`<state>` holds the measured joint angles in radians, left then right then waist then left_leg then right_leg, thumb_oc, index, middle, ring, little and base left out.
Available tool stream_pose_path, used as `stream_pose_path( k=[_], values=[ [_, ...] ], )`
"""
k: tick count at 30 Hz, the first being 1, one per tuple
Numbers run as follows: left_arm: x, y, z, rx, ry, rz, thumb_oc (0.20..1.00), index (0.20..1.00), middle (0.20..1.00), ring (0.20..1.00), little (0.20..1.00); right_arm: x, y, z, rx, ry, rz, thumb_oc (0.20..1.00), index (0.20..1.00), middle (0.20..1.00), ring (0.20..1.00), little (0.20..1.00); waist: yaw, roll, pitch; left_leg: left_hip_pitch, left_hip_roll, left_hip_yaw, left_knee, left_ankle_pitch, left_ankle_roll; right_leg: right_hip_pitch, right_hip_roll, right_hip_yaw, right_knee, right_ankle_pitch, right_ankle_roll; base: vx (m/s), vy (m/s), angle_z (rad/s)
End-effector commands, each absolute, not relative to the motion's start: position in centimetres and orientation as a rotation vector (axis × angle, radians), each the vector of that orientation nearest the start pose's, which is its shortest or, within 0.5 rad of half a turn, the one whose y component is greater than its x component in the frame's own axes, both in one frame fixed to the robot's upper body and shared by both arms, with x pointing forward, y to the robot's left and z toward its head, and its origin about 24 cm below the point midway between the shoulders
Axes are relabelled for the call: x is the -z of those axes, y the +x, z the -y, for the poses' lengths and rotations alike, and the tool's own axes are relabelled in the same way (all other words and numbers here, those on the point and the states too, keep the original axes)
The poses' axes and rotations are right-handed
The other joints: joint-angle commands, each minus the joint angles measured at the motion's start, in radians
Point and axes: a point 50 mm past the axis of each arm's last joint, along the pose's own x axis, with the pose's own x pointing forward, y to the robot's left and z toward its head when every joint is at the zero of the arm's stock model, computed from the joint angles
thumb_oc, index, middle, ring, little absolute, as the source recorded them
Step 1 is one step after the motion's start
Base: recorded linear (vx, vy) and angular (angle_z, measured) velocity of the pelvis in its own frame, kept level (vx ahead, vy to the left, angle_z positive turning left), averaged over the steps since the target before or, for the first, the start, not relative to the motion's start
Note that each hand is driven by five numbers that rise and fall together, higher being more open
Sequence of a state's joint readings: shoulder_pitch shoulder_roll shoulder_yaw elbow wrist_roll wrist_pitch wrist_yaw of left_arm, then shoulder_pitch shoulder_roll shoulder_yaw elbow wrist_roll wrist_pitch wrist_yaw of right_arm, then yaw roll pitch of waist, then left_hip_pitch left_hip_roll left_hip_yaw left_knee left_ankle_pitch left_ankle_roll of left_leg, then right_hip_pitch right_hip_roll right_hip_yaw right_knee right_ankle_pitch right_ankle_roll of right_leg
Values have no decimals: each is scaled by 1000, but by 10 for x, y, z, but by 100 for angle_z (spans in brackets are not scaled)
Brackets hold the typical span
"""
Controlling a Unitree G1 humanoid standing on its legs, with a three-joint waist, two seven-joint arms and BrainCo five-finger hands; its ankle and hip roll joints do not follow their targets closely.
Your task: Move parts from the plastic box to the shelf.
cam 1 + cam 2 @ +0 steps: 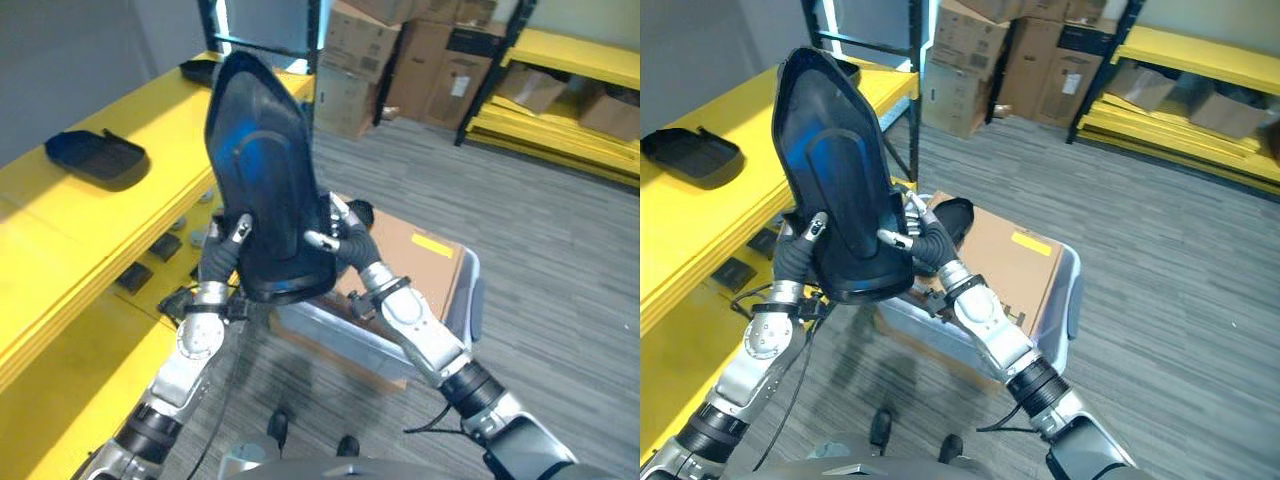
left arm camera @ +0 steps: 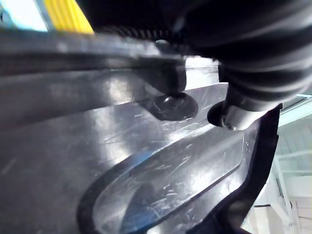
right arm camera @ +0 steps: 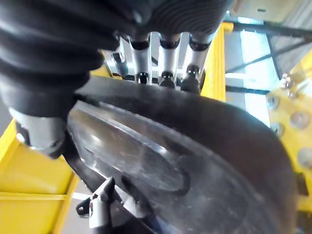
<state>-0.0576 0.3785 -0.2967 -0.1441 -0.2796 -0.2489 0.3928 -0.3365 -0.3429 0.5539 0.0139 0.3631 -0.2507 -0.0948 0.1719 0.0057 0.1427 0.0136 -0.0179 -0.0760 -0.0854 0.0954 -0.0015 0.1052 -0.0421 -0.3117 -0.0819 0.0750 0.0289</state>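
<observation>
The large black moulded plastic panel (image 1: 262, 170) stood nearly upright in the air between the two hands, its broad end down and its narrow end pointing up and away, raised over the near left corner of the grey plastic box (image 1: 462, 310) on the floor. The left hand (image 1: 222, 252) gripped the panel's lower left edge, thumb curled over the glossy face and fingers behind, and the right hand (image 1: 338, 236) was opening to let go of the lower right edge; the right wrist view showed its fingers (image 3: 168, 61) straightened and opening away from the rim. Two hands were probably on it because the panel was being passed from the right hand to the left. The box seemed to hold a flat brown cardboard sheet (image 1: 405, 258). The yellow shelf (image 1: 60, 215) ran along the left, with a smaller black part (image 1: 95, 156) already lying on it and another dark part (image 1: 198, 70) at its far end. Holding the panel high likely helped it clear the shelf edge on the way left; the carry looked about midway.
</observation>
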Motion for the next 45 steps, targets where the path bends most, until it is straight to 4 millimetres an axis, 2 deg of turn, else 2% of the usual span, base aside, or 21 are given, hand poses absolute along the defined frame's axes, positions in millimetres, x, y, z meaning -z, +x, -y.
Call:
stream_pose_path(
  k=[1, 2, 3, 5, 7, 8, 9, 16, 17, 19, 21, 23, 24, 25, 26, 27, 29, 31, 37, 40, 45],
  values=[
    [-145, 254, -206, -273, -16, 603, 200, 200, 200, 200, 200, -138, 252, 60, -628, 191, 497, 1000, 1000, 1000, 1000, 1000, 33, -17, 26, -4, 121, 25, 13, 18, -98, 49, -83, -30, 16, -51, 51, -8, 19, 32],
    [-137, 240, -223, -283, -53, 600, 200, 200, 200, 200, 200, -112, 255, 78, -550, 147, 370, 1000, 1000, 1000, 1000, 1000, 35, -7, 45, -34, 167, 138, 15, 63, -119, 67, -90, -104, 24, -50, 56, -6, 39, 57],
    [-137, 237, -225, -276, -59, 605, 200, 200, 200, 200, 200, -108, 255, 82, -534, 142, 350, 1000, 1000, 1000, 1000, 1000, 32, -5, 48, -37, 177, 166, 14, 72, -123, 72, -91, -120, 25, -49, 58, -14, 69, 87],
    [-136, 225, -231, -241, -55, 637, 200, 200, 200, 200, 200, -87, 252, 100, -465, 133, 270, 1000, 1000, 1000, 1000, 1000, 14, -1, 63, -37, 224, 298, 18, 107, -140, 90, -99, -195, 41, -49, 69, -24, 70, 132],
    [-141, 217, -233, -213, -25, 715, 200, 200, 200, 200, 200, -57, 246, 122, -380, 86, 148, 1000, 1000, 1000, 1000, 1000, -33, -7, 69, -16, 264, 454, 18, 121, -158, 99, -110, -258, 72, -60, 85, 48, 97, 201],
    [-142, 217, -233, -211, -21, 726, 200, 200, 200, 200, 200, -50, 245, 125, -373, 85, 110, 1000, 1000, 1000, 1000, 1000, -39, -8, 69, -14, 267, 472, 18, 123, -159, 98, -112, -266, 76, -61, 86, 129, 225, 226],
    [-149, 216, -231, -217, 13, 794, 200, 200, 200, 200, 200, -17, 240, 139, -328, 24, -50, 1000, 1000, 1000, 1000, 1000, -61, -13, 63, -11, 275, 523, 18, 125, -160, 94, -120, -290, 89, -62, 89, 88, 219, 154],
    [-166, 217, -223, -156, 57, 888, 200, 200, 200, 200, 200, 76, 210, 169, -188, -161, -511, 1000, 1000, 1000, 1000, 1000, -26, -3, 38, -35, 251, 500, 15, 112, -149, 126, -155, -318, 120, -90, 102, 155, 248, 63],
    [-174, 219, -221, -98, 34, 904, 200, 200, 200, 200, 200, 107, 190, 185, -137, -202, -711, 1000, 1000, 1000, 1000, 1000, 9, 0, 22, -49, 219, 474, 14, 90, -123, 156, -175, -318, 149, -110, 106, 200, 300, 37],
    [-179, 223, -219, -53, 21, 912, 200, 200, 200, 200, 200, 121, 178, 196, -90, -201, -810, 1000, 1000, 1000, 1000, 1000, 24, -3, 18, -53, 193, 463, 14, 73, -99, 163, -203, -318, 204, -104, 114, 196, 282, 32],
    [-192, 231, -208, 8, 21, 924, 200, 200, 200, 200, 200, 138, 158, 213, -23, -229, -957, 1000, 1000, 1000, 1000, 1000, 27, -8, 27, -39, 147, 468, 12, 40, -57, 122, -300, -324, 374, -18, 152, 297, 363, 40],
    [-195, 235, -200, 26, 26, 926, 200, 200, 200, 200, 200, 142, 152, 221, 12, -224, -1021, 1000, 1000, 1000, 1000, 1000, 7, -7, 39, -23, 136, 464, 9, 30, -46, 63, -295, -267, 444, -3, 159, 244, 199, 41],
    [-197, 238, -194, 35, 23, 926, 200, 200, 200, 200, 200, 144, 147, 227, 37, -231, -1053, 1000, 1000, 1000, 1000, 1000, -24, -4, 51, -14, 127, 431, 8, 23, -48, 6, -230, -191, 428, -30, 144, 179, 30, 23],
    [-198, 240, -192, 35, 21, 926, 200, 200, 200, 200, 200, 145, 147, 228, 44, -233, -1058, 1000, 1000, 1000, 1000, 1000, -32, -1, 54, -14, 129, 418, 9, 21, -51, -9, -205, -172, 419, -40, 135, 202, -74, 43],
    [-201, 244, -183, 58, 3, 928, 200, 200, 200, 200, 200, 145, 142, 234, 84, -219, -1069, 1000, 1000, 1000, 1000, 1000, -72, 6, 59, -9, 123, 352, 3, 31, -51, -58, -116, -116, 270, -53, 93, 121, -109, 66],
    [-201, 245, -181, 56, -1, 927, 200, 200, 200, 200, 200, 145, 141, 234, 84, -220, -1074, 1000, 1000, 1000, 1000, 1000, -79, 7, 58, -7, 122, 340, 2, 29, -52, -61, -108, -109, 252, -55, 90, 136, -209, 94],
    [-205, 251, -171, 95, -50, 919, 200, 200, 200, 200, 200, 148, 131, 240, 121, -189, -1096, 1000, 1000, 1000, 1000, 1000, -144, -4, 52, 2, 93, 232, -2, -16, -37, -134, -98, 42, 117, 26, 102, 166, -250, 123],
    [-205, 253, -158, 127, -143, 889, 200, 200, 200, 200, 200, 153, 114, 244, 107, -165, -1164, 1000, 1000, 1000, 1000, 1000, -187, -15, 39, 5, 57, 127, -2, -47, -24, -109, -57, 171, 52, 35, 90, 222, -437, 204],
    [-196, 248, -162, 54, -194, 812, 200, 200, 200, 200, 200, 163, 85, 238, -25, -162, -1366, 1000, 1000, 1000, 1000, 1000, -147, -12, 38, 9, 59, 107, -1, -26, -59, -33, -41, 136, 13, 0, 60, 68, -242, 110],
    [-191, 251, -158, 73, -176, 766, 200, 200, 200, 200, 200, 162, 69, 253, 75, -141, -1485, 1000, 1000, 1000, 1000, 1000, -135, -2, 53, -15, 84, 201, 46, -15, -88, 8, -58, 57, 7, -21, 45, 20, 7, 71],
    [-183, 252, -169, -23, -54, 725, 200, 200, 200, 200, 200, 155, 86, 264, 160, -53, -1414, 1000, 1000, 1000, 1000, 1000, -117, 2, 44, 7, 105, 123, 65, -31, -105, 16, -70, 83, 8, -26, 44, 85, 96, 36]
  ],
)
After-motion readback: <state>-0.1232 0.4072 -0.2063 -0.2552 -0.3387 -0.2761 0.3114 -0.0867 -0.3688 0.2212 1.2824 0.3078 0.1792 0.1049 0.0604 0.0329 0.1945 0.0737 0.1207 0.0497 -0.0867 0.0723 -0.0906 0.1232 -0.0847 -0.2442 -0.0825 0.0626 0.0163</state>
